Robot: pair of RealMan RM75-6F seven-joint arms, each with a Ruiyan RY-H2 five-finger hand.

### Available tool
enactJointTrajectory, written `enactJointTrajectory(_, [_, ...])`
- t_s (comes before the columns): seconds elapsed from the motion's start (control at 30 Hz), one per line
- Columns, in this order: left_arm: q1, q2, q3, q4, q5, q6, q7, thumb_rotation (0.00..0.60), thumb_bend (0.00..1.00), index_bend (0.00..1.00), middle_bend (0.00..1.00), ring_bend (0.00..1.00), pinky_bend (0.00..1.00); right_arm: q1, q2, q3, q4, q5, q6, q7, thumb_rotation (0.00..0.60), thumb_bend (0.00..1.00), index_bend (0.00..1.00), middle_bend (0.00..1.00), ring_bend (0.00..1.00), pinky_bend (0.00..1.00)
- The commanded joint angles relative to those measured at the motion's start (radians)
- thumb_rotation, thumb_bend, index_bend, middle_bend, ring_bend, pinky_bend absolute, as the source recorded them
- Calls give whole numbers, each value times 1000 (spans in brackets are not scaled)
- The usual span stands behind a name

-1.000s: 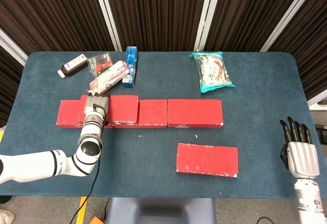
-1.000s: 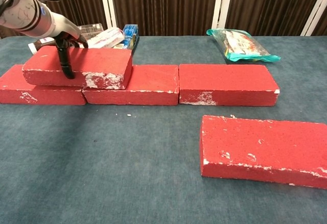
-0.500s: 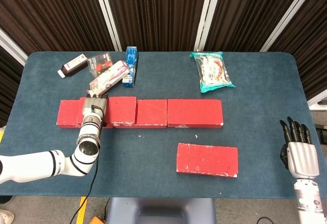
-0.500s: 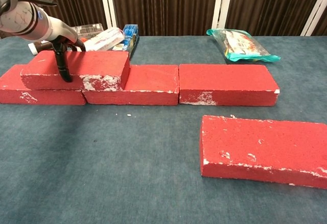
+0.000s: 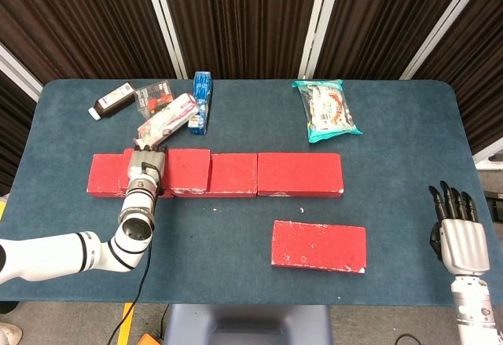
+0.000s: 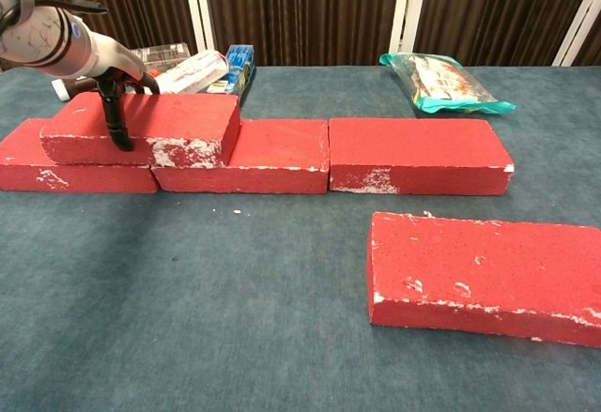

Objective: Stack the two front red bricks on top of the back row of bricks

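Front brick (image 6: 485, 276) lies flat and alone on the tabletop (image 6: 188, 318), nearer the camera than the back row (image 6: 421, 154) and off its right end. Untouched; nothing near it.

Right hand (image 5: 461, 235) hangs at the tabletop's near right corner, well apart from the front brick, fingers straight and side by side, holding nothing.

Back row: three bricks end to end across the middle of the tabletop. Stacked brick (image 6: 164, 129) sits on the row's left part, bridging the joint between the left and middle bricks. It looks seated flat, slightly skewed to the row.

Left hand (image 6: 113, 102) grips the stacked brick at its left part, one dark finger down the front face, the others over the top toward the back edge.

Beyond the row: boxes and a tube (image 5: 167, 119) behind its left end, a snack packet (image 5: 328, 109) behind its right.

Judgement: one brick placed, not yet released. The front brick is left.
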Motion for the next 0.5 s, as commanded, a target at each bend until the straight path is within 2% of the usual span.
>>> enactJointTrajectory(0.03, [-2, 0, -1, 0, 1, 4, -1, 600, 258, 0, 3, 0, 42, 0, 0, 0, 0, 2, 0, -1, 600, 925, 144, 0, 0, 0])
enactJointTrajectory(0.5, [0, 4, -3, 0, 1, 9, -2, 600, 269, 0, 0, 0, 41, 0, -1, 0, -2, 3, -1, -5, 600, 925, 144, 0, 0, 0])
